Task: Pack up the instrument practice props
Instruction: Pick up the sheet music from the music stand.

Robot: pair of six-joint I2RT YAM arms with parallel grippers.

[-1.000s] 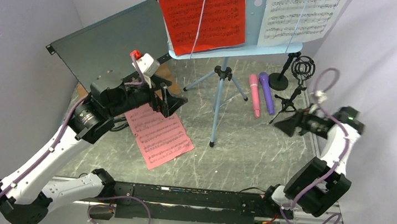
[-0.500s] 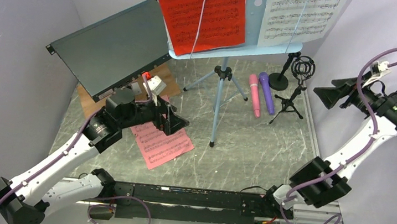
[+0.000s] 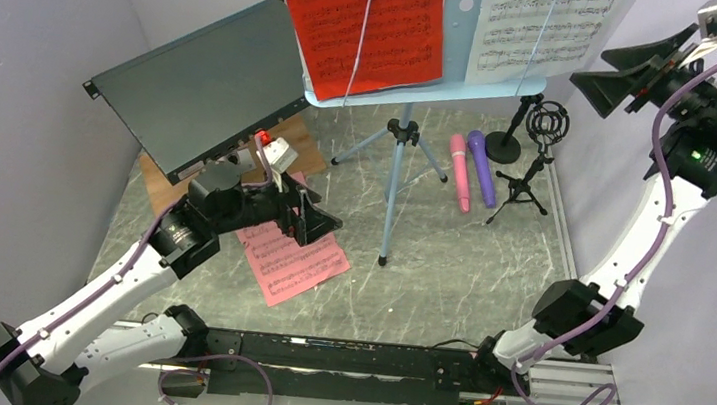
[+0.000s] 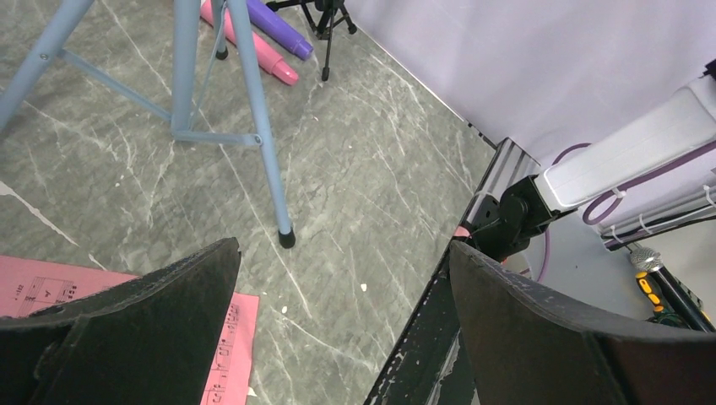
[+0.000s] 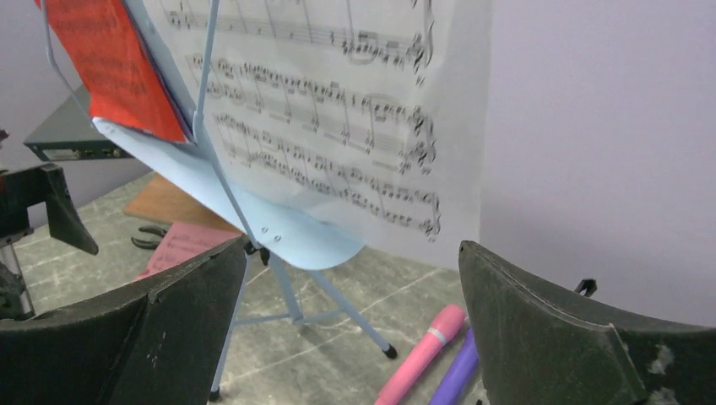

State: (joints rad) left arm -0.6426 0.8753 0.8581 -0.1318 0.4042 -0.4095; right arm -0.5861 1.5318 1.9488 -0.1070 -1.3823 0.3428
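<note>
Right gripper (image 3: 617, 77) hangs high over the far right corner of the table (image 3: 468, 274), jaws spread wide and empty, just beside the white page (image 3: 544, 26) on the light-blue music rack (image 3: 426, 91). Below it, the pink microphone (image 3: 459, 171) and purple microphone (image 3: 482, 165) lie side by side. Left gripper (image 3: 318, 213), likewise spread and empty, hovers above the pink page (image 3: 293, 261), which lies flat toward the near left.

The grey marbled bench (image 3: 448, 272) carries a pink sheet-music page (image 3: 291, 256) at eight o'clock and the music rack's tripod legs (image 3: 392, 196) at centre. The pink microphone (image 3: 459, 171) and purple microphone (image 3: 482, 165) lie side by side at one o'clock, with two black mic supports (image 3: 520, 187) just beyond them. A brown board (image 3: 154, 181) lies at ten o'clock.
</note>
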